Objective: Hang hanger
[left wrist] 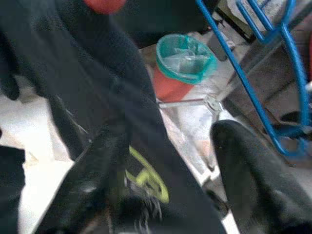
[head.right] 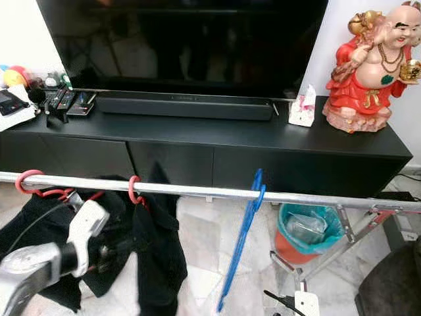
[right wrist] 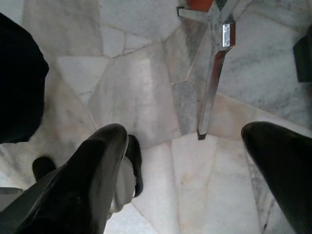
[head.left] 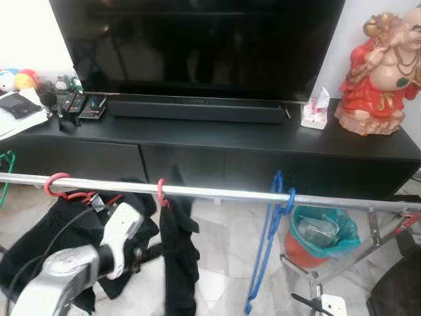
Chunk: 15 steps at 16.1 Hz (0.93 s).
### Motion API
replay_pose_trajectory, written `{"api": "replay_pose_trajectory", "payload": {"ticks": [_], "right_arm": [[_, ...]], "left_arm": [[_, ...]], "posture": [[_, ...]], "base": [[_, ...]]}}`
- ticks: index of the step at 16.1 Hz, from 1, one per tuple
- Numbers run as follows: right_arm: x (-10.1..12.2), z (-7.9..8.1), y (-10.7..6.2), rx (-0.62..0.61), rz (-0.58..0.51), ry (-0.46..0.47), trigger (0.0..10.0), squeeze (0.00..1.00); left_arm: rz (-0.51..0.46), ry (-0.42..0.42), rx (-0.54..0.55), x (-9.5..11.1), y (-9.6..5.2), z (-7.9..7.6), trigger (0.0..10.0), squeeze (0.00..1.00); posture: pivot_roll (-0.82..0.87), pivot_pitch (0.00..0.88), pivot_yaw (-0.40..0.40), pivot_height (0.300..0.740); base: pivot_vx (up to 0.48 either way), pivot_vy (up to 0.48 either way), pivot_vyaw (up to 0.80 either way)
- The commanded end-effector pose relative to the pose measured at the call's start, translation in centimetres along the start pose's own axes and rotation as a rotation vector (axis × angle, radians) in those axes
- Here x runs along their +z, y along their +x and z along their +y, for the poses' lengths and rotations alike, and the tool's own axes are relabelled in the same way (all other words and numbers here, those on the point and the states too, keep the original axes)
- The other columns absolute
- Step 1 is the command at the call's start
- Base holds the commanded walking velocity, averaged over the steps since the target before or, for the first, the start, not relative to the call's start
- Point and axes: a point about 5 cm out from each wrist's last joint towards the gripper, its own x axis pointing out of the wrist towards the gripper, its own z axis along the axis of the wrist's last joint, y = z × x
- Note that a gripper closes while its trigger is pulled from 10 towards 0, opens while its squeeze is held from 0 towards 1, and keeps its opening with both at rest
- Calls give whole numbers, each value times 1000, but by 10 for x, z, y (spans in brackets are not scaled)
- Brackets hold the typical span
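The left end effector [left wrist: 165, 170] is pushed in among the black clothes [head.left: 177, 257] that hang below the silver rail [head.left: 217, 192]; in the left wrist view its two black fingers [left wrist: 248, 175] stand spread apart with dark fabric bearing a yellow-green print between them, though whether they press on the cloth cannot be told. The silver left arm [head.left: 72, 270] reaches up from the lower left of the head views toward those clothes. The right end effector [right wrist: 185, 161] hangs idle over the pale marble floor [right wrist: 146, 87], its fingers spread wide with nothing between them. Two red hangers hook over the rail, one [head.left: 56, 187] near its left end and one [head.left: 161, 192] carrying a black garment; the blue hanger [head.left: 273, 224] hangs empty from the rail further right, tilted, just beside a red bin lined with a green bag [head.left: 322, 234]. Behind the rail stands a black TV bench [head.left: 217, 141] with a television [head.left: 197, 39], a soundbar [head.left: 197, 108] and a red figurine [head.left: 381, 72].
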Motion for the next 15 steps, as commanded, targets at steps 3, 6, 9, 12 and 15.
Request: {"api": "replay_pose_trajectory", "payload": {"ticks": [3,6,9,12,15], "right_arm": [[0,-2,0,-1,7,-11,10000,0],[0,-3,0,-2,7,-14,10000,0],[-1,-2,0,-4,9,-14,10000,0],[-2,-1,0,-3,13,-13,10000,0],[-3,0,0,-6,17,-9,10000,0]], "left_arm": [[-80,-77,101,-4,-20,16,10000,0],[-166,-211,171,-26,-23,18,10000,0],[50,-264,225,-81,-15,11,10000,0],[170,-282,640,-118,-8,45,10000,0],[324,-364,822,-161,1,43,10000,0]], "posture": [[-33,0,-43,732],[-35,0,-43,732],[-39,0,-37,732],[-37,0,-33,732],[-59,0,-27,732]], "base": [[0,0,0],[0,0,0],[0,0,0],[0,0,0],[0,0,0]]}}
